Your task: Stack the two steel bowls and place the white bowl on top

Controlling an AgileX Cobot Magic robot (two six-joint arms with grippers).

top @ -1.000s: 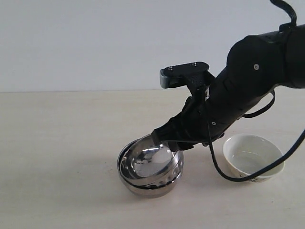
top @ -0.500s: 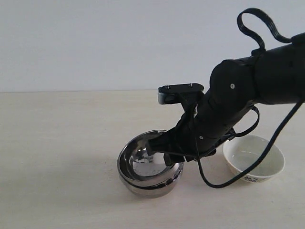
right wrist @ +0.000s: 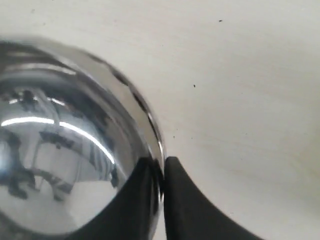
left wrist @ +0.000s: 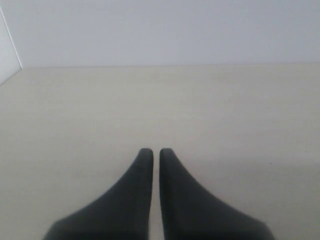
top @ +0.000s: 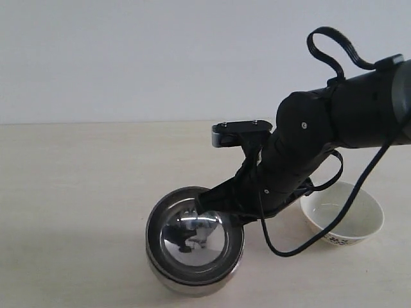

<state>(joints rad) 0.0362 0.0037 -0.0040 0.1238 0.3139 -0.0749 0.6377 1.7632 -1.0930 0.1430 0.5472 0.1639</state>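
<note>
The two steel bowls (top: 194, 247) sit nested as one shiny stack at the front middle of the table, tipped so the opening faces the camera. My right gripper (top: 209, 204) is shut on the stack's far-right rim. In the right wrist view the gripper (right wrist: 162, 162) has one finger inside the steel bowl (right wrist: 60, 150) and one outside it. The white bowl (top: 342, 215) stands upright to the right, apart from the stack and partly behind my arm. My left gripper (left wrist: 156, 151) is shut, holds nothing and hangs over bare table.
A black cable (top: 292, 247) loops down from the right arm between the stack and the white bowl. The beige table (top: 77, 192) ends at a pale wall behind.
My right gripper has closed on the steel rim. The nested bowls have slid left and forward and tipped toward the camera. The left gripper has not moved.
</note>
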